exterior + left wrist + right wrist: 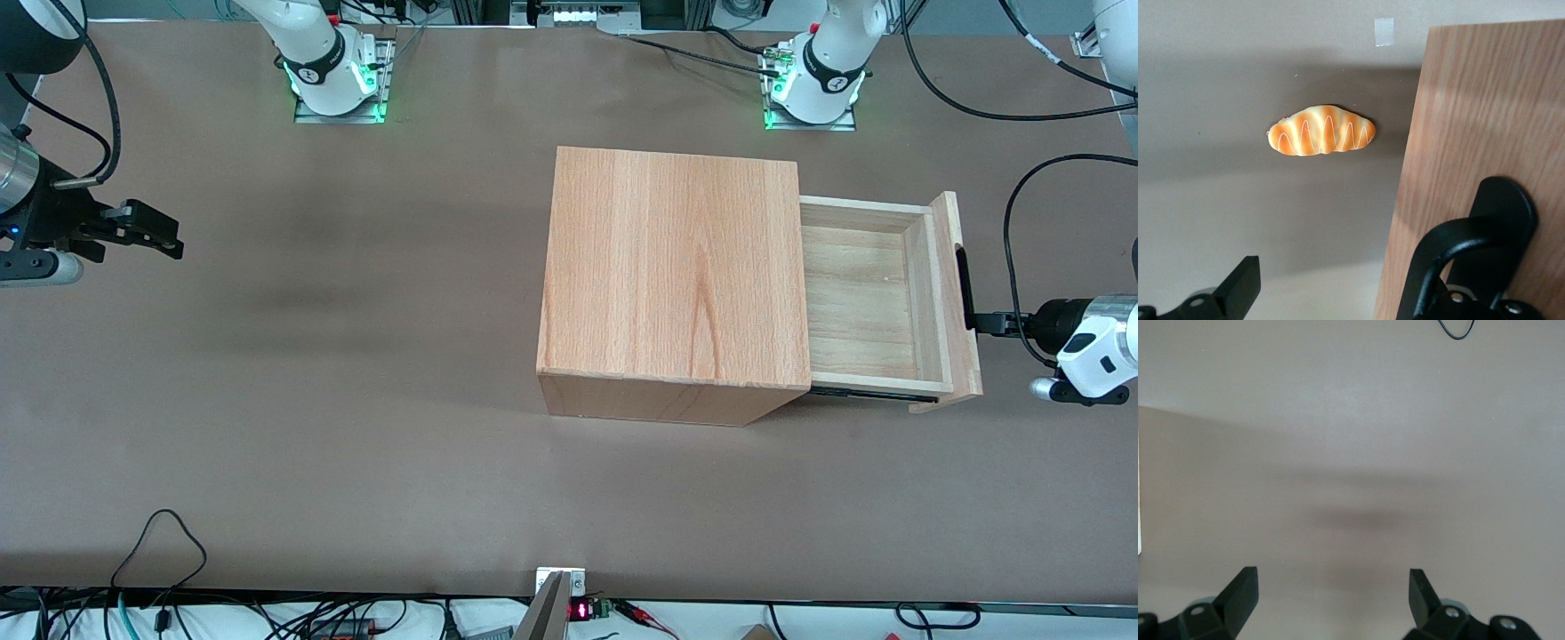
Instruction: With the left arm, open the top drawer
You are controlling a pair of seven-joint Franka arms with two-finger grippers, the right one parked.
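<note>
The top drawer [864, 300] stands pulled well out of the wooden box [671, 267], toward the working arm's end of the table; its pale plank bottom is bare. A long black handle [963, 286] runs along the thick front panel [1471, 113]. My left arm [1095, 342] reaches in level with the handle. Its gripper [980, 322] is at the handle [1503, 207] and open, the fingers far apart. One finger [1435, 257] hooks round the handle; the other finger [1243, 283] hangs free beside the panel, touching nothing.
In the left wrist view a striped orange bread roll [1321, 131] lies on a grey surface beside the drawer front, near a scrap of white tape [1384, 31]. The roll does not show in the front view. Brown table [356, 400] spreads toward the parked arm's end.
</note>
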